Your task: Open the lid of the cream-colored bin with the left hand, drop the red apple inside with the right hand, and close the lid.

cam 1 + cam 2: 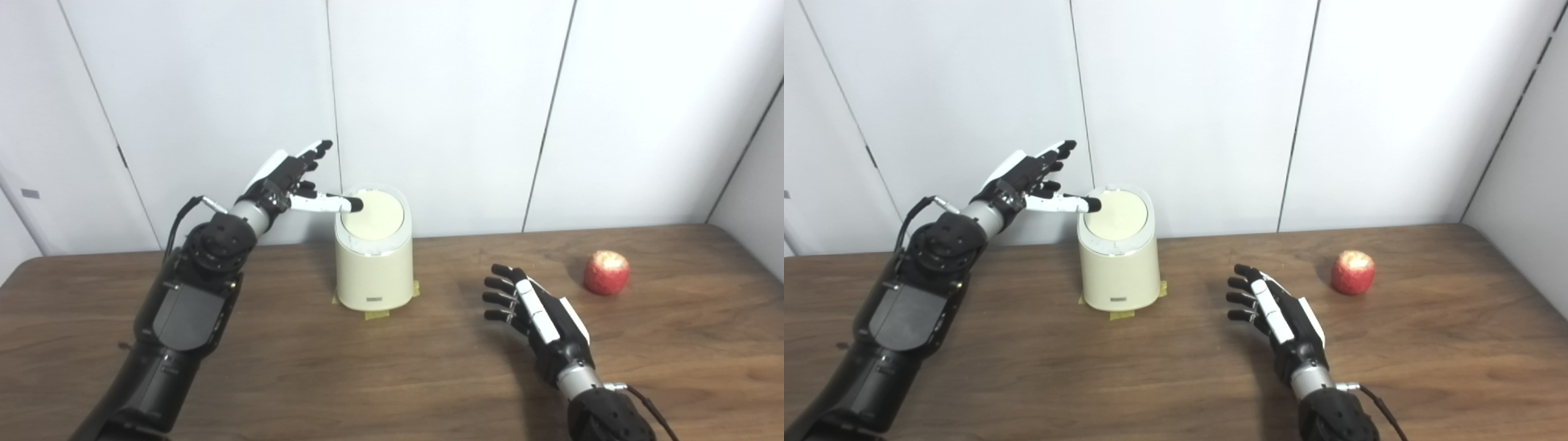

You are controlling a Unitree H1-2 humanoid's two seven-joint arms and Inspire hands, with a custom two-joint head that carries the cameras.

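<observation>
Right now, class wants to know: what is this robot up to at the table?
The left hand is raised beside the cream-colored bin, with one extended fingertip at the edge of its lid, which looks closed. The right hand rests open over the wooden table, holding nothing. The red apple sits on the table to the right of that hand, untouched. So the lid-opening step appears to be just starting.

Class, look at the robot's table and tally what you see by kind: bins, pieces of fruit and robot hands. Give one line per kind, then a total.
Bins: 1, the cream-colored bin, lid down
Fruit: 1, the red apple
Robot hands: 2, the left hand and the right hand
Total: 4
</observation>
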